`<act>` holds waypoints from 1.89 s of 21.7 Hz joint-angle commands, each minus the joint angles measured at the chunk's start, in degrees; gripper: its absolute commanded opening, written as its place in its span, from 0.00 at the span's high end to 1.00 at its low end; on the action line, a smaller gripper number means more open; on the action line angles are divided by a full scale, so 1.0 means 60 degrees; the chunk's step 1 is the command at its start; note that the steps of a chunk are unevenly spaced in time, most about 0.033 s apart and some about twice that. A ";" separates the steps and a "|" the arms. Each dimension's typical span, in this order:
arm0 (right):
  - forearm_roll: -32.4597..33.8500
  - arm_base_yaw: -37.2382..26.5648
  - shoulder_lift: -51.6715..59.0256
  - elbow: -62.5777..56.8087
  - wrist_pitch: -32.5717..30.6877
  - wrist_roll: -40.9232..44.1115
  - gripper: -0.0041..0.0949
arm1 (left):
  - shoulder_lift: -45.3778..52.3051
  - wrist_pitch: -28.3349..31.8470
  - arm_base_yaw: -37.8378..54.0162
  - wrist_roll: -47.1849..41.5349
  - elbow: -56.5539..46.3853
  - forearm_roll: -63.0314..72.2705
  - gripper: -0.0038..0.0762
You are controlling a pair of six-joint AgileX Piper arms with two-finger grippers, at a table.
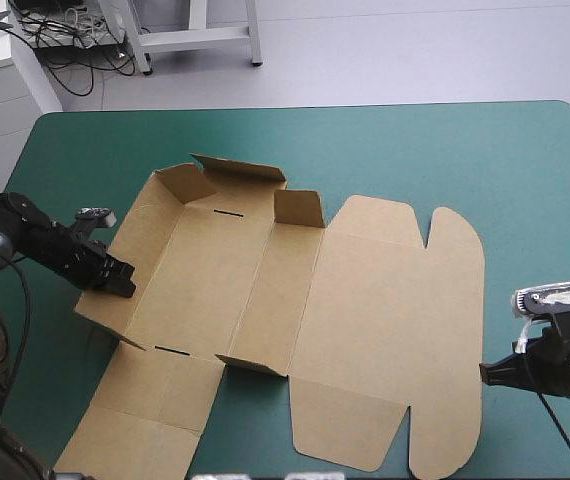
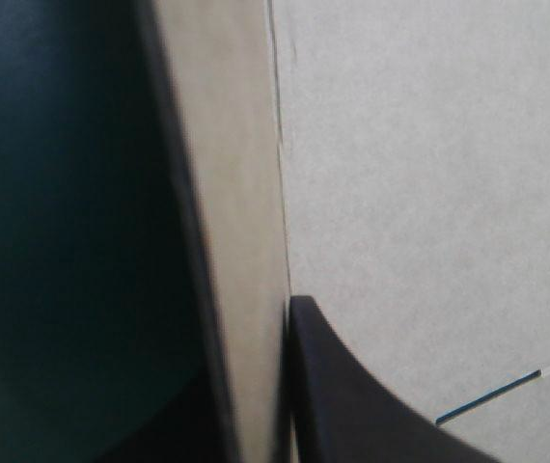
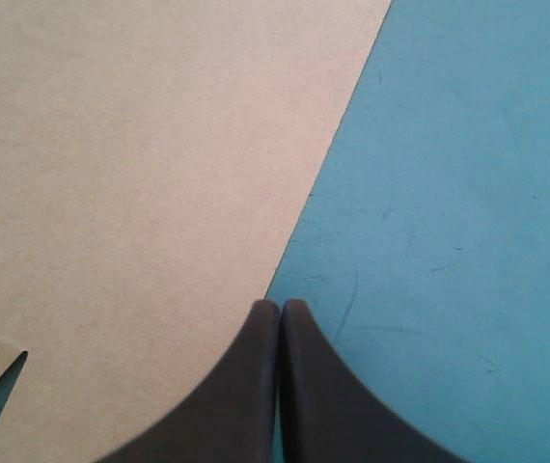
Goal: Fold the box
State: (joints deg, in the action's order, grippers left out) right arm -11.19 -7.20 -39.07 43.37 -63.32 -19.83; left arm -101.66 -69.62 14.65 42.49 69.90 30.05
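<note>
Pinching the raised left wall of the flat-cut brown cardboard box mid-table, the left gripper should hinge it upright along its crease (no tugging); the right gripper, closed on nothing, sits at the lid's edge.

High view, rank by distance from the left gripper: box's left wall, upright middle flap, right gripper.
1. Left wall of the box: clamped in the left gripper.
2. Upright middle flap: mid-box, far side.
3. Right gripper: beyond the box's right edge.
</note>
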 commanded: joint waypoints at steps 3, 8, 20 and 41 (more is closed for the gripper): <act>-0.0127 0.0017 0.0016 0.0240 0.0361 -0.0083 0.98 | 0.0403 -0.0460 -0.0066 -0.0073 0.0181 -0.0015 0.96; -0.0127 0.0017 0.0016 0.0240 0.0348 -0.0083 0.98 | 0.0403 -0.0086 -0.1089 -0.0152 0.0820 -0.0925 0.96; -0.0127 0.0017 0.0016 0.0240 0.0348 -0.0083 0.98 | 0.0403 0.2490 -0.6902 -0.0977 0.5196 -0.6356 0.96; -0.0162 0.0017 0.0016 0.0240 0.0348 -0.0083 0.98 | 0.0403 0.5014 -1.2379 -0.8085 0.3397 -1.6434 0.96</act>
State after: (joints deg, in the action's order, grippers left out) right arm -11.24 -7.20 -39.07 43.37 -63.38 -19.83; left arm -102.38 -42.23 -57.85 2.65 91.04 -58.84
